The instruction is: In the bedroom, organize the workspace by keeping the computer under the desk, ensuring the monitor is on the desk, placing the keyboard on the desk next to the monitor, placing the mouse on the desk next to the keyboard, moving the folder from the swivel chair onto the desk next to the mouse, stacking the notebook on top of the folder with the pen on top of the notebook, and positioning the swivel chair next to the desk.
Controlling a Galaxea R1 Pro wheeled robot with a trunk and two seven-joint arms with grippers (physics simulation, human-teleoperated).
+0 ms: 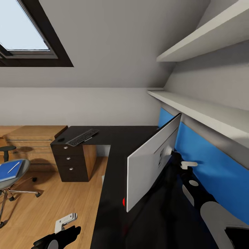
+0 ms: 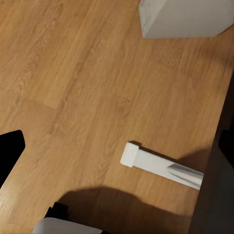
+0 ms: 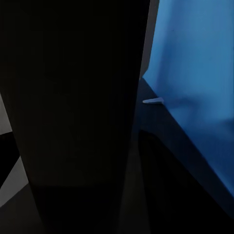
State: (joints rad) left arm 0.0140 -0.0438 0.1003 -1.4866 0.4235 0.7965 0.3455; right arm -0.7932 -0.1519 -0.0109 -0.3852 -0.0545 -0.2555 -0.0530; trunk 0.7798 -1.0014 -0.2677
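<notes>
The monitor point(image 1: 152, 164) stands on the black desk point(image 1: 114, 138), its white back toward me and a red dot at its lower corner. My right gripper point(image 1: 187, 165) is close behind it by the blue wall panel; its jaws are hidden. In the right wrist view the monitor point(image 3: 73, 112) is a dark slab. The keyboard point(image 1: 82, 137) and mouse point(image 1: 61, 139) lie at the desk's far end. The swivel chair point(image 1: 15, 181) at the left carries the blue folder point(image 1: 8, 171) with the pen point(image 1: 14, 167) on it. My left gripper point(image 1: 65, 220) hangs open, holding nothing, over the floor near the computer point(image 2: 185, 17).
A light-wood dresser point(image 1: 33, 140) stands against the back wall, left of the desk's drawers point(image 1: 71, 160). Two white shelves point(image 1: 204, 107) run above the blue panel point(image 1: 214, 173). Wood floor point(image 2: 87, 87) lies between the chair and the desk.
</notes>
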